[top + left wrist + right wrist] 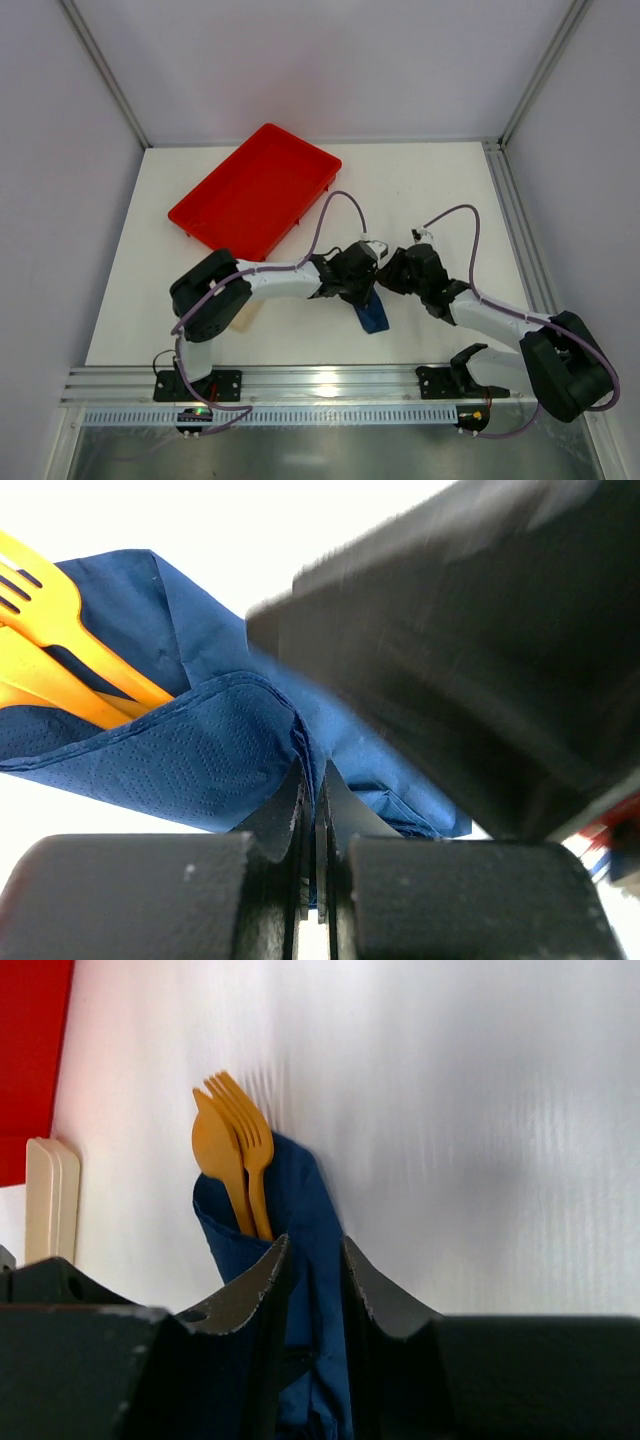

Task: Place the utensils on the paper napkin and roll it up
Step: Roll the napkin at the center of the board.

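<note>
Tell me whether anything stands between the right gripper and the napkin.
Nothing visible does: the paper napkin, wrapped round the utensils, lies just beyond the jaws of the right gripper; the left gripper pinches it.

Overhead plus wrist close-ups (napkin (180, 765) shared)

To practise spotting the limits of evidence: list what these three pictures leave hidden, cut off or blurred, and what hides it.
Right wrist view: the paper napkin hides the utensils' handles, so their count is unclear.
Left wrist view: a blurred dark shape blocks the napkin's right side.
Top view: the left gripper and right gripper cover the utensils and most of the napkin.
</note>
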You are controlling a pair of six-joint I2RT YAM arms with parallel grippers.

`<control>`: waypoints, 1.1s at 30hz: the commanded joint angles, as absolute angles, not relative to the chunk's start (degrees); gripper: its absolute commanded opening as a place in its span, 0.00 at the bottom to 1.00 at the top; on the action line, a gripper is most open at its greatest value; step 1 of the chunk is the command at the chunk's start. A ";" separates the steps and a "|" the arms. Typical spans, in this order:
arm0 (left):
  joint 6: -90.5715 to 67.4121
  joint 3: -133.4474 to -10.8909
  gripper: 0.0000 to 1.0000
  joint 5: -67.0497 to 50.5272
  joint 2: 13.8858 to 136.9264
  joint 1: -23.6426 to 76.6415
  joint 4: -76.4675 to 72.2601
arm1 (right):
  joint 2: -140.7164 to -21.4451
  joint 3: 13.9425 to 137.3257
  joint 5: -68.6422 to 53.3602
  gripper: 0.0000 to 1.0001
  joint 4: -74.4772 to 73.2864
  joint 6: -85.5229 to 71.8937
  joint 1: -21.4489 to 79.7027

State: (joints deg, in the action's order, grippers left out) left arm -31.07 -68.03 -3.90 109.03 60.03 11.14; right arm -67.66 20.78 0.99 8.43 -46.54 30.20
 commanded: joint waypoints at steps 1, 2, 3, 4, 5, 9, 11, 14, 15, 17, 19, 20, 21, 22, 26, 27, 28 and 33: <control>-31.02 -66.62 0.00 -3.16 106.61 60.29 9.84 | -66.79 25.04 0.70 0.29 5.64 -38.95 27.69; -31.11 -66.62 0.00 -3.16 106.61 60.29 9.84 | -67.23 25.31 -1.39 0.29 5.71 -38.24 27.08; -31.11 -66.62 0.00 -3.08 106.61 60.29 9.93 | -67.93 25.40 -2.36 0.29 5.89 -37.80 25.77; -30.94 -66.71 0.00 -2.99 106.61 60.29 10.02 | -68.37 25.14 -4.72 0.29 7.11 -37.18 24.88; -30.85 -66.71 0.00 -2.99 106.61 60.38 10.11 | -68.99 25.05 -6.92 0.29 8.16 -36.57 24.26; -30.15 -66.80 0.00 -2.64 106.26 60.29 10.37 | -74.34 26.80 -14.23 0.29 10.81 -33.67 23.29; -29.62 -66.88 0.00 -2.55 106.26 60.29 10.37 | -77.86 27.94 -16.69 0.29 12.13 -32.88 23.29; -29.27 -67.06 0.00 -2.81 106.35 60.29 10.37 | -81.64 28.04 -19.41 0.29 15.55 -32.70 23.29; -29.09 -67.06 0.00 -2.90 106.43 60.29 10.28 | -82.35 27.78 -19.60 0.29 16.34 -32.78 23.20; -28.83 -66.97 0.00 -3.25 106.44 60.29 9.85 | -84.10 27.86 -19.34 0.29 17.22 -32.70 23.29; -28.22 -66.80 0.00 -3.51 106.35 60.29 9.41 | -84.55 27.43 -19.34 0.25 18.01 -32.78 23.20; -27.86 -66.62 0.00 -3.52 106.26 60.29 8.97 | -84.72 27.16 -19.51 0.24 18.45 -32.87 23.29; -27.34 -66.53 0.00 -3.60 106.26 60.29 8.70 | -84.64 26.55 -20.29 0.22 18.98 -33.31 23.29; -27.07 -66.62 0.00 -3.69 106.26 60.29 8.53 | -84.55 26.28 -20.74 0.19 19.85 -33.66 23.29; -26.10 -67.15 0.00 -4.30 106.08 60.29 7.91 | -84.64 25.23 -21.53 0.14 20.83 -34.80 23.29; -26.02 -67.15 0.00 -4.57 105.91 60.29 7.30 | -84.64 24.88 -21.53 0.14 21.09 -35.15 23.38; -25.93 -67.06 0.00 -4.57 105.91 60.29 7.21 | -84.81 24.70 -21.62 0.14 21.18 -35.59 23.29; -25.93 -66.71 0.02 -4.66 106.26 60.29 6.94 | -84.46 24.17 -22.50 0.15 21.36 -36.13 23.47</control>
